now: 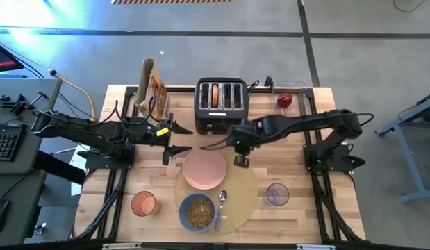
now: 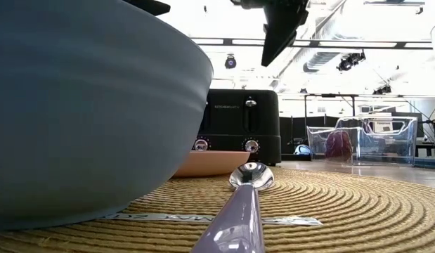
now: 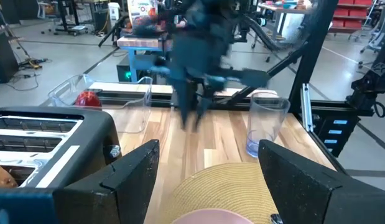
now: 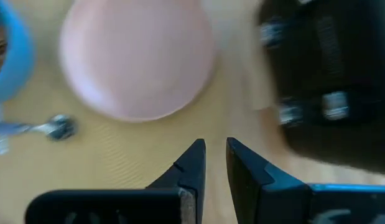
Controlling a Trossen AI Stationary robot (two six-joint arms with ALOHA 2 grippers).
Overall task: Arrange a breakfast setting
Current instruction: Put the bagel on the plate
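Note:
A round tan placemat (image 1: 244,196) lies at the table's near middle. The pink plate (image 1: 204,170) sits on its far part. The blue bowl (image 1: 197,213), with cereal in it, sits on its near part, and the small spoon (image 1: 221,201) lies beside the bowl. The orange cup (image 1: 144,203) stands left of the mat, the clear glass (image 1: 277,194) right of it. The bagel (image 1: 215,96) stands in a toaster slot. The red apple (image 1: 285,101) lies in a clear box. My right gripper (image 4: 216,149) hangs above the plate's right edge, pointing down, slightly open with nothing between its fingers. My left gripper (image 3: 209,149) stands open left of the plate.
The black toaster (image 1: 220,104) stands at the far middle, close behind both grippers. A cereal box (image 1: 153,87) stands at the far left. The clear box (image 2: 361,140) with the apple is at the far right. Bare wood shows between the mat and the toaster.

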